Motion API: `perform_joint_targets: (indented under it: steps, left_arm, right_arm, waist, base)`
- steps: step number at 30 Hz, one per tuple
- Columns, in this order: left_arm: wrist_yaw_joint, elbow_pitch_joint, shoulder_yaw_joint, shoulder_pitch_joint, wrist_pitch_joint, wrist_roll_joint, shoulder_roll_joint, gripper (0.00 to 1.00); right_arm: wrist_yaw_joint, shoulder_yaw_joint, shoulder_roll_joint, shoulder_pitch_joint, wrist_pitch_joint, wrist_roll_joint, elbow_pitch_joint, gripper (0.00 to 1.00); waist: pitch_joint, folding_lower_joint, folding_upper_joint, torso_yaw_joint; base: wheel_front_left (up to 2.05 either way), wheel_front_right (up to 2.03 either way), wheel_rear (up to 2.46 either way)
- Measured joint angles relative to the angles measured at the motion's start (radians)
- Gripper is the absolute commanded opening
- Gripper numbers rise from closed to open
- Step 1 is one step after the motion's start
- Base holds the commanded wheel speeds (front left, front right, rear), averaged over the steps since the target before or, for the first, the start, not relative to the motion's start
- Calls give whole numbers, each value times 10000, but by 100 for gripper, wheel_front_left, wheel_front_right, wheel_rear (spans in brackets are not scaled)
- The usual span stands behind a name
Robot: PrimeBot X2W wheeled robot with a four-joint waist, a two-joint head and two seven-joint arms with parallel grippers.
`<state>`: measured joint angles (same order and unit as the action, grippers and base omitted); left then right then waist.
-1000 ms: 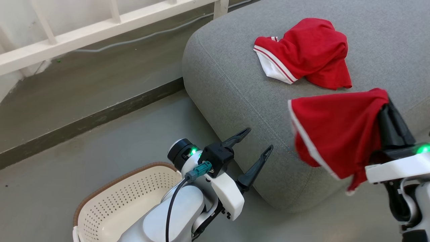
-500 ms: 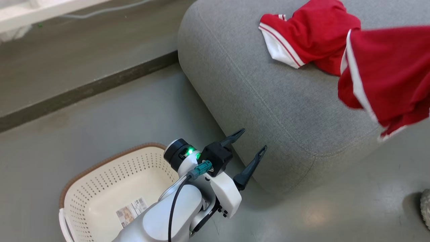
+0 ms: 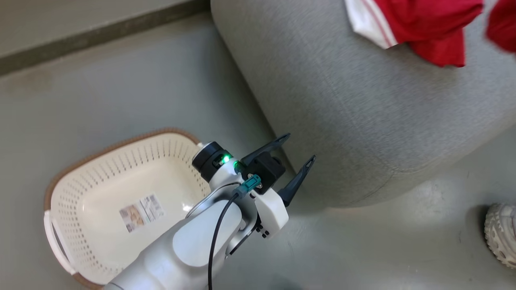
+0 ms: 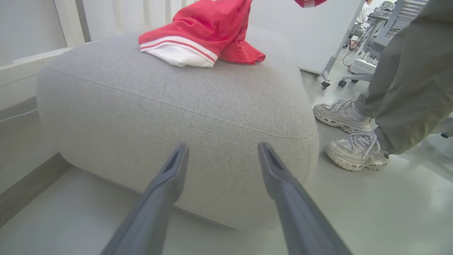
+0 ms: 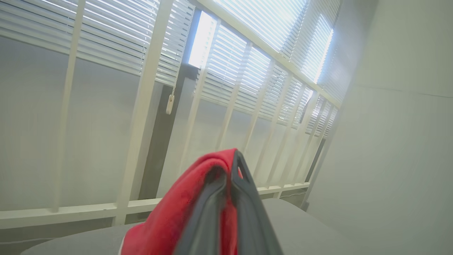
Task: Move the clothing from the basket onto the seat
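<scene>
Clothing (image 3: 419, 24): one piece lies on the far seat (image 3: 363, 121). A second garment (image 5: 170, 219) hangs pinched in the right claw (image 5: 233, 166) above the seat. The basket (image 3: 72, 189) looks empty and the left claw (image 3: 298, 148) gapes idle, so the held garment still seems to need carrying to the basket before release.

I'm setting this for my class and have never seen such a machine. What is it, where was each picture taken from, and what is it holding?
It is a two-armed wheeled robot. The head camera looks down on its open left gripper, a cream basket and a grey seat bearing one red garment. The left wrist camera looks along those fingers at the seat. The right wrist camera shows the right gripper shut on a second red garment.
</scene>
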<state>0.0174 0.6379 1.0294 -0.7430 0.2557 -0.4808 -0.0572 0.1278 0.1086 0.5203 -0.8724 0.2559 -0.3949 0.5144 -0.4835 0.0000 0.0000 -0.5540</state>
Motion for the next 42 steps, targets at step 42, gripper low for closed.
perform_joint_targets:
  steps: [42]
  left_arm:
    - [978,-44,1174,-997,0,-213,-100,100]
  right_arm:
    - [0,859,846,-4036,4,48,5850,0]
  waist:
    - [-3196,0,0,2086]
  base:
    - [0,0,0]
